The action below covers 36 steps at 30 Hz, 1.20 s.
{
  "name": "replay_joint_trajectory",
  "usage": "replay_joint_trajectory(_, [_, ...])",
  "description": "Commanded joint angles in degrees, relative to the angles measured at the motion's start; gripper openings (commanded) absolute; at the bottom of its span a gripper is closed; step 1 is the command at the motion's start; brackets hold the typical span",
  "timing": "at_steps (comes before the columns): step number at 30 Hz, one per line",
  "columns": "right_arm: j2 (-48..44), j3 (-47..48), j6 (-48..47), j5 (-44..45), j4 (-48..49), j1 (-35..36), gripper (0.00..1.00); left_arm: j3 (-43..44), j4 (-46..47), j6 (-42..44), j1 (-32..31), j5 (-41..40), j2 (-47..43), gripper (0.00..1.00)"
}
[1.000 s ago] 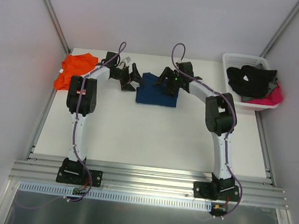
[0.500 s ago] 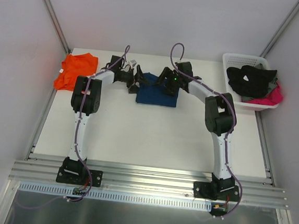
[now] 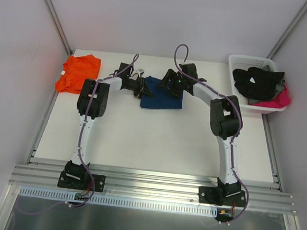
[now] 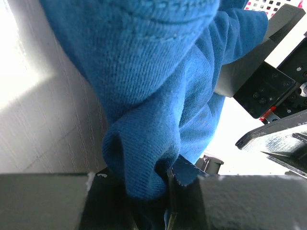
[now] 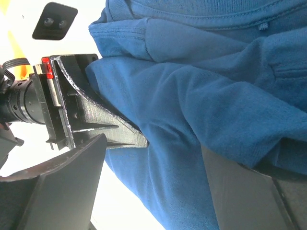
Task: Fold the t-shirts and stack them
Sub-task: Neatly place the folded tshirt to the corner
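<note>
At upper centre of the top view, pinching narrow with the left end effector (image 3: 145,88) on a bunched fold at the left edge of the navy t-shirt (image 3: 165,99). Spread wide with the right end effector (image 3: 171,86), straddling the same soft, fine-knit cloth, gripping nothing. Lying as a rough rectangle on the pale counter (image 3: 157,137), long axis left-right, rightward of the pinch. Likely bound for the orange t-shirt (image 3: 79,73), crumpled upper left, nearer the left arm.

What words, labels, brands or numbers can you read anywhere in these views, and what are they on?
Nothing here can be read.
orange t-shirt: a white tag at its left edge, too small to read.
blue t-shirt: a small tab under the collar seam, with no lettering visible.
</note>
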Motion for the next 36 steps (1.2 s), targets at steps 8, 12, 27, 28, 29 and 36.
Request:
replay_joint_trajectory(8, [-7.8,1.6,-3.4,2.0,-4.6,-1.6,0.84,2.5,-9.8,11.5,2.1,-9.0,-7.4,0.0])
replay_joint_trajectory(12, [-12.0,2.3,-6.4,3.3,-7.2,-4.2,0.85,4.0,-15.1,17.8,4.8,-13.4,-11.8,0.0])
replay_joint_trajectory(27, [-21.4,-5.6,-10.5,6.4,-8.5,-8.5,0.85,6.4,-27.4,34.1,16.6,-22.7,-21.7,0.0])
replay_joint_trajectory(28, [-21.3,-5.8,-10.5,6.4,-8.5,-8.3,0.85,7.0,-28.1,34.9,18.2,-23.2,-21.7,0.0])
replay_joint_trajectory(29, [-21.3,-5.8,-10.5,6.4,-8.6,-8.3,0.85,7.9,-29.9,36.3,18.8,-23.5,-21.6,0.0])
replay_joint_trajectory(36, [-21.6,-5.3,-10.7,6.6,-8.5,-7.7,0.85,19.0,-37.2,41.1,23.4,-28.2,-19.3,0.0])
